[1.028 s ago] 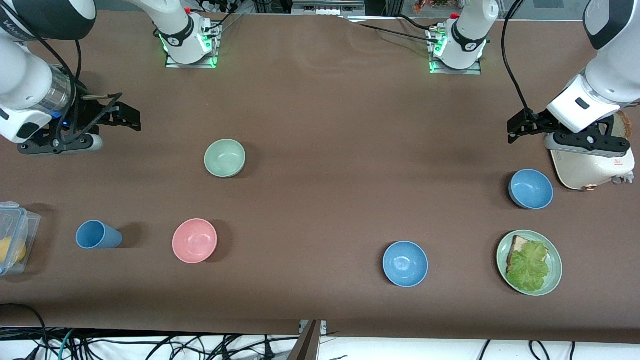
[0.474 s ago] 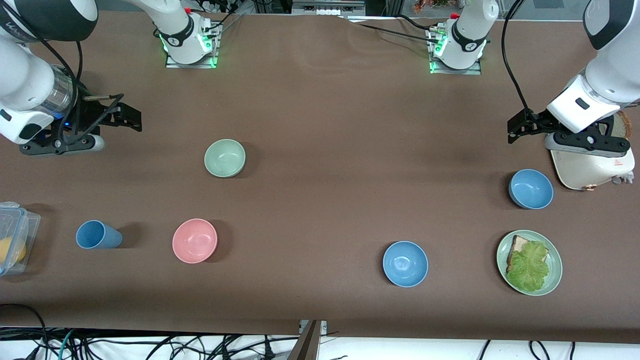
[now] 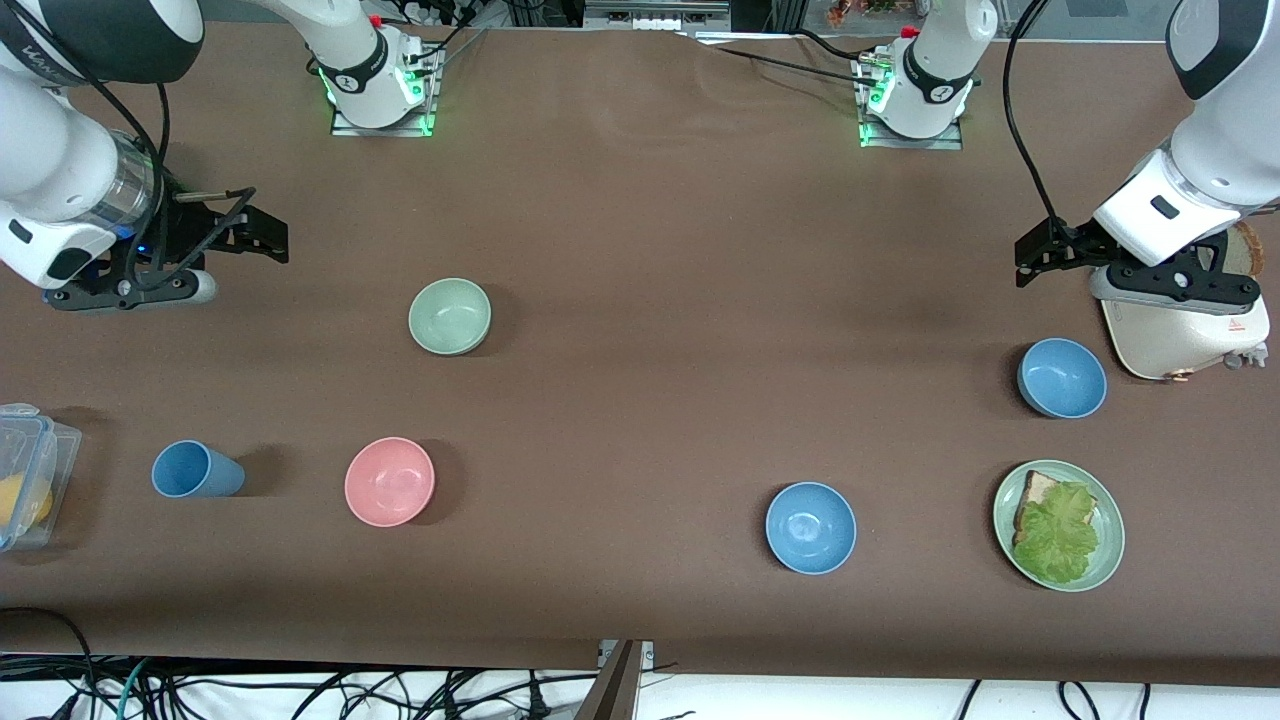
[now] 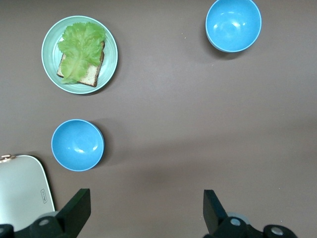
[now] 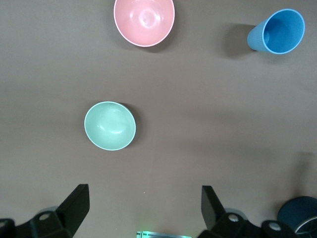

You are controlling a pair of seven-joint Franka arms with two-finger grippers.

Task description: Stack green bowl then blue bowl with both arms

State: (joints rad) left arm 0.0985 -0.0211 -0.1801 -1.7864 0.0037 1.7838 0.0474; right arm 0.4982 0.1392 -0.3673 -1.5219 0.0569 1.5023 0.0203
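The green bowl (image 3: 450, 316) sits upright and empty on the brown table toward the right arm's end; it also shows in the right wrist view (image 5: 110, 125). Two blue bowls stand toward the left arm's end: one (image 3: 811, 527) near the front edge, one (image 3: 1062, 377) farther back; both show in the left wrist view (image 4: 233, 24) (image 4: 78, 145). My right gripper (image 3: 266, 236) (image 5: 143, 206) is open and empty, up over bare table, apart from the green bowl. My left gripper (image 3: 1030, 258) (image 4: 146, 208) is open and empty, over bare table near the farther blue bowl.
A pink bowl (image 3: 389, 481) and a blue cup (image 3: 195, 470) stand nearer the camera than the green bowl. A green plate (image 3: 1110, 560) with bread and lettuce, a white appliance (image 3: 1185, 340) and a clear container (image 3: 25, 475) sit at the table's ends.
My right arm has shifted slightly toward the table's middle. The left arm and all the bowls have stayed put.
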